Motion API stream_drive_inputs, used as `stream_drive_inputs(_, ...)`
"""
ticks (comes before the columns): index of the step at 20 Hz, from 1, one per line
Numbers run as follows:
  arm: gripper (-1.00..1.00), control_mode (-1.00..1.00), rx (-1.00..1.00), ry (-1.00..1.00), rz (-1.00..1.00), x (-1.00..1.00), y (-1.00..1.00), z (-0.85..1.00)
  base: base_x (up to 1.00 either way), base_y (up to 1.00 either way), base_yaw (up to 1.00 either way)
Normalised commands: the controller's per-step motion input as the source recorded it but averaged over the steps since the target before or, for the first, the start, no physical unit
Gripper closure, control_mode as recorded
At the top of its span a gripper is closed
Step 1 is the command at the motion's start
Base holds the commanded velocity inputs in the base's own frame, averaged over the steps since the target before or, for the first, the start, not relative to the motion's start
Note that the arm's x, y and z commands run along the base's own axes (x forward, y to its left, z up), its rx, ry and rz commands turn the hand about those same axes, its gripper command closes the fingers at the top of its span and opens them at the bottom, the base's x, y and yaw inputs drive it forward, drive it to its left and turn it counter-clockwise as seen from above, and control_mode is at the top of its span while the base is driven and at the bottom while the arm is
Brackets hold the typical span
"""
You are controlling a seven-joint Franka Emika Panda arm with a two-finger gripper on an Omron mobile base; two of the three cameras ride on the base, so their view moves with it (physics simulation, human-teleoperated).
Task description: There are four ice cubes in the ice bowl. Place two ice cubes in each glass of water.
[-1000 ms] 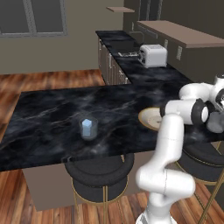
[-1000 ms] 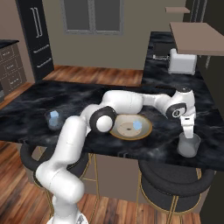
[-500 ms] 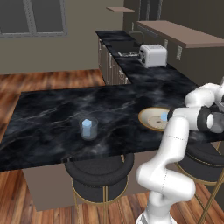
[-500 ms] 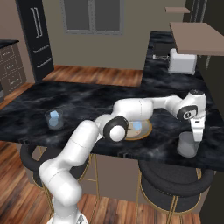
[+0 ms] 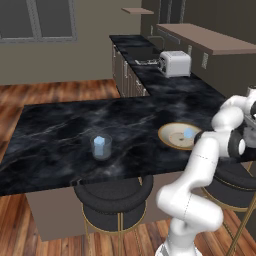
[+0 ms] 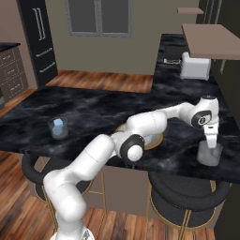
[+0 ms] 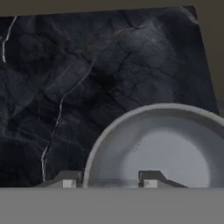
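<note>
We hold our end effector, its fingers pinched narrow on what we judge is an ice cube, straight above the near glass on the tabletop, the ice bowl lying back toward the other glass.
</note>
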Motion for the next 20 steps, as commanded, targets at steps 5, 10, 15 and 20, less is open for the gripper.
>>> stream_drive_inputs(5,1.00,-1.00,0.00,-0.05,-0.01,-0.75,-0.21,0.03,0.00,0.00,0.00)
stream_drive_inputs(10,1.00,-1.00,0.00,-0.08,-0.02,-0.75,-0.17,0.03,0.00,0.00,0.00)
stream_drive_inputs(15,1.00,-1.00,0.00,-0.01,-0.01,-0.22,0.07,-0.05,0.00,0.00,0.00)
stream_drive_inputs(20,1.00,-1.00,-0.05,0.00,-0.03,0.18,0.40,-0.34,0.00,0.00,0.00)
